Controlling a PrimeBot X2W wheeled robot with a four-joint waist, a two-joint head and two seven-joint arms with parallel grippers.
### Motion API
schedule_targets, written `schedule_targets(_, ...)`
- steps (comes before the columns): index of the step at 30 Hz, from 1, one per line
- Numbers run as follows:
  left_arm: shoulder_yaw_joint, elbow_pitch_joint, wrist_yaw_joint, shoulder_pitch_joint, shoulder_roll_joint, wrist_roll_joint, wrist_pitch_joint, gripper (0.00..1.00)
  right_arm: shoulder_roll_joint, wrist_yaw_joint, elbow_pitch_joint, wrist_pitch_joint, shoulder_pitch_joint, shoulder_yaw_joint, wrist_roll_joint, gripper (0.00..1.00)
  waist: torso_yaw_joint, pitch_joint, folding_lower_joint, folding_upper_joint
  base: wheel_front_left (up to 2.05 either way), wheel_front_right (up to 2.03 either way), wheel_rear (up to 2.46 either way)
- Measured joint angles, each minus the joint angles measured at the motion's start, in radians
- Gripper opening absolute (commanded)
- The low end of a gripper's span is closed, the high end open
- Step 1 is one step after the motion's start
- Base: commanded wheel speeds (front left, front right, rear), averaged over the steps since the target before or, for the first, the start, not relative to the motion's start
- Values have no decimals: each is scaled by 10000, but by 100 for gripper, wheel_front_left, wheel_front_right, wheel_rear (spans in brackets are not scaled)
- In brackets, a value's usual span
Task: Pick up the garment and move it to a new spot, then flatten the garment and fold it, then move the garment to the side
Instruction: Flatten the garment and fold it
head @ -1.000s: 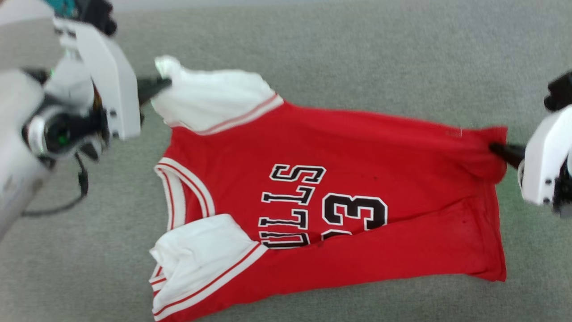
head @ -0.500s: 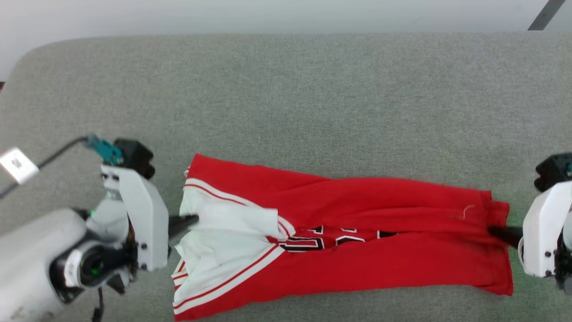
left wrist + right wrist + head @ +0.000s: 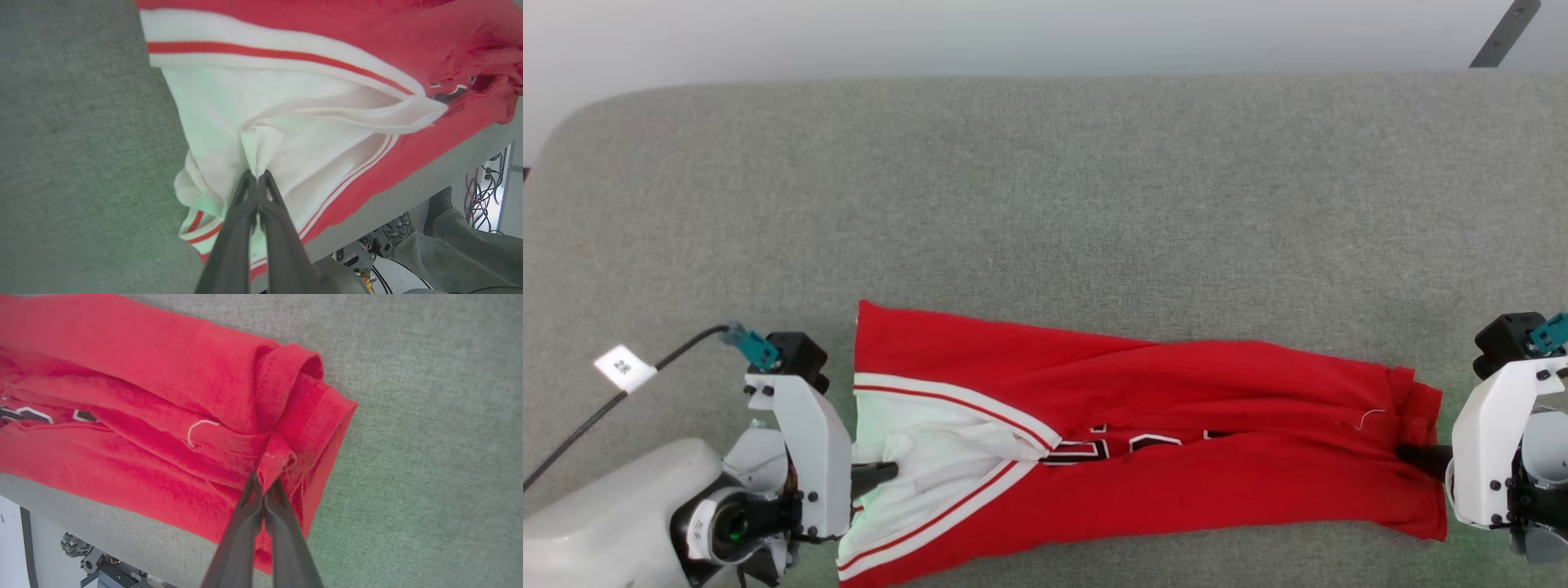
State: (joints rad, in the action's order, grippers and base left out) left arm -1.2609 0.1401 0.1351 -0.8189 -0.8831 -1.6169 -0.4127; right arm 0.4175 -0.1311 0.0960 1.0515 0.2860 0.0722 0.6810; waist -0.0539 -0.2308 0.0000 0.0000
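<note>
Garment (image 3: 1176, 490), folded lengthwise, is pinched at both ends by left gripper (image 3: 890, 471) and right gripper (image 3: 1405, 453); more folding is judged outstanding.

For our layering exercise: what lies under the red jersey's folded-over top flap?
Slivers of black, white-outlined print peek from the fold of the red, white-sleeved fabric jersey. The rest of the print is covered and unreadable.
</note>
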Motion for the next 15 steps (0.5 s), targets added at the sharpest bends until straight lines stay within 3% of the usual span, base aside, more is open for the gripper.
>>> schedule_targets(1,-4,109,-35,38,52,2,31,36,-29,0,54,4,-2,-12,-23,0,4,44,0,0,0,0,0)
schedule_targets(2,-4,215,-63,69,86,35,111,49,-58,0,90,4,-6,-27,-33,15,6,91,0,0,0,0,0)
schedule_targets(3,-2,284,-127,95,111,67,201,92,-73,0,109,4,-21,-42,-42,24,5,144,0,0,0,0,0)
schedule_targets(4,4,341,-130,119,132,63,219,98,-84,0,128,4,-60,-46,-50,33,3,202,0,0,0,0,0)
schedule_targets(6,0,351,-161,174,142,128,288,100,-102,0,153,-50,-115,-92,-71,50,-10,325,0,0,0,0,0)
schedule_targets(7,-2,347,-159,198,134,167,322,100,-104,0,165,-42,-119,-111,-77,63,-21,390,1,0,0,0,0)
schedule_targets(8,-6,318,-153,216,109,188,385,100,-121,0,163,-35,-125,-130,-75,98,-33,456,0,0,0,0,0)
schedule_targets(15,173,-339,-58,398,-205,370,988,100,-232,0,144,61,-323,-464,-184,100,-160,929,0,0,0,0,0)
